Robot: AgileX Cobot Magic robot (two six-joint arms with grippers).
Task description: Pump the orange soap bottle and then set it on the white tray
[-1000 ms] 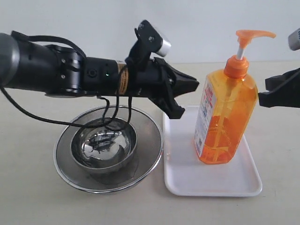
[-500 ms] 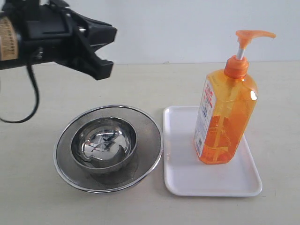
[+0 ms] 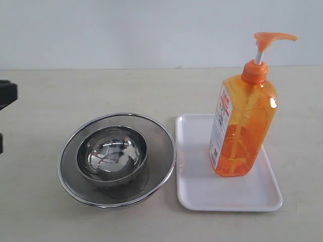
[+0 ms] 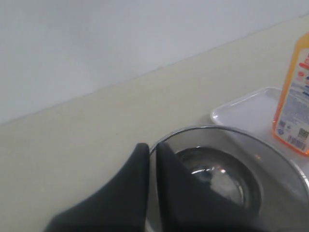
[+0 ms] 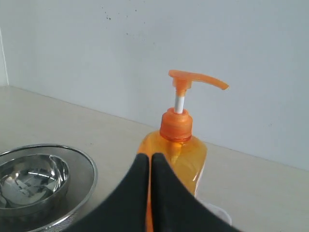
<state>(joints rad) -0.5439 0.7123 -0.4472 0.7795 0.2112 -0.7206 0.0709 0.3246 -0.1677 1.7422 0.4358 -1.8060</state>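
Left jaws and right jaws, each pressed together and empty, are retreating out of the frame; the bottle (image 3: pixel 242 131) is standing upright on the tray (image 3: pixel 197 186), lower right, suggesting completion.

One orange soap bottle (image 3: pixel 243 128), one white tray (image 3: pixel 194 176), one small steel bowl (image 3: pixel 112 154) and one wide steel bowl (image 3: pixel 159 146), two bowls in all, on one counter (image 3: pixel 101 91).

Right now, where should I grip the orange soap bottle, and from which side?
Probably the flat-sided body of the orange soap bottle, below its shoulder, coming in level from the right. It stands upright on the white tray; the pump head is thin, and the steel bowls crowd the left. The right gripper is shut, so open it first.
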